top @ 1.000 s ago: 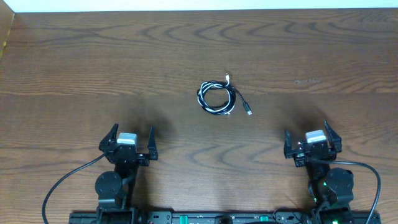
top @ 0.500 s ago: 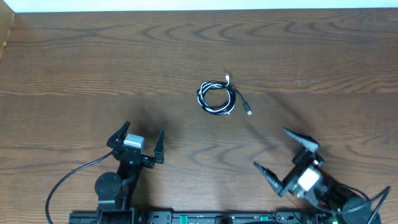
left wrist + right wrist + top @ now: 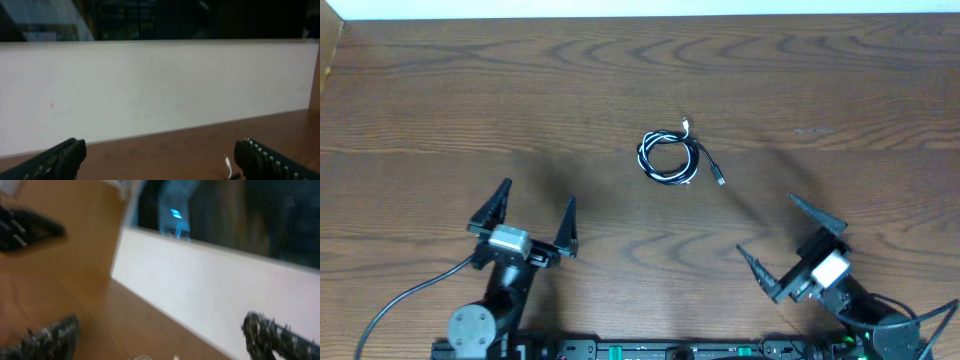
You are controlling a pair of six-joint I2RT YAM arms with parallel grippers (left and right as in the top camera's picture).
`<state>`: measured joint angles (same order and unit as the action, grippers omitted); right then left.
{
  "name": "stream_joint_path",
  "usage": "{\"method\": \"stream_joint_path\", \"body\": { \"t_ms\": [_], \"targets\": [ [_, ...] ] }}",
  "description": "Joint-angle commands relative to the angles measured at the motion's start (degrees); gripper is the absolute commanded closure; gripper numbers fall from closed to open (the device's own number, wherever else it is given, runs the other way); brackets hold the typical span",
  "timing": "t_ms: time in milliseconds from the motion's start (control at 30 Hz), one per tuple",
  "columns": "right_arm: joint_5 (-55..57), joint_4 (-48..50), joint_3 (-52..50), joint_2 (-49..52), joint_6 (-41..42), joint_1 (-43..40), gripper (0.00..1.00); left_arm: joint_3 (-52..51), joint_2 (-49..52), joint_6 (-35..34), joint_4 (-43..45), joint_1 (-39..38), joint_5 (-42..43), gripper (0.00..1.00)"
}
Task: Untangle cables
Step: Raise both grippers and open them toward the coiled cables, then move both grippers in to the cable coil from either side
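The cables (image 3: 670,157) lie in one small tangled coil, black and white strands looped together, near the middle of the wooden worktop (image 3: 470,90). The left gripper (image 3: 537,195) and the right gripper (image 3: 766,224) both stand wide and empty near the front edge, well apart from the coil. The right one is turned diagonally.

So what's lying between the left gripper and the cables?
Nothing. In the overhead view, only bare table separates the open left gripper from the cables.
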<state>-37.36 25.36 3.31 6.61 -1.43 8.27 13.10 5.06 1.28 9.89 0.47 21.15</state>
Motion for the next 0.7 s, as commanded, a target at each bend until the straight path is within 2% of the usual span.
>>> {"method": "stream_joint_path", "body": {
  "t_ms": [0,100,233,400,467,567,633,667],
  "targets": [
    [8.41,-11.82,9.05,0.04,-4.42,-0.37,0.01,11.63,6.36,4.13,-7.06,-0.22,0.74,0.01],
    [8.39,-23.43,16.98,2.19,-5.97,-0.35,0.01,21.77,15.15,4.57,-17.4,-0.22,2.93,0.01],
    [8.39,-33.79,26.86,7.98,-5.97,-0.37,0.01,35.56,29.97,6.01,-31.98,-0.22,11.1,0.01],
    [6.91,-46.8,38.32,20.0,-7.23,-0.35,0.01,50.47,46.42,6.21,-49.09,-0.22,13.99,0.01],
    [-0.63,-50.05,41.79,24.7,-10.73,-0.35,0.01,53.86,51.17,6.14,-52.33,-0.22,20.87,0.01],
    [-19.12,-50.42,43.89,30.16,-9.11,-0.35,0.01,55.01,55.95,5.99,-52.98,-0.22,33.81,0.01],
    [-27.87,-50.42,43.71,32.83,-9.14,-0.35,0.01,55.01,57.83,7.85,-52.7,-0.22,34.69,0.01],
    [-28.59,-48.65,43.71,33.99,-9.09,-0.31,0.01,55.01,58.47,7.87,-52.74,-0.22,33.53,0.01]
  ]
}}
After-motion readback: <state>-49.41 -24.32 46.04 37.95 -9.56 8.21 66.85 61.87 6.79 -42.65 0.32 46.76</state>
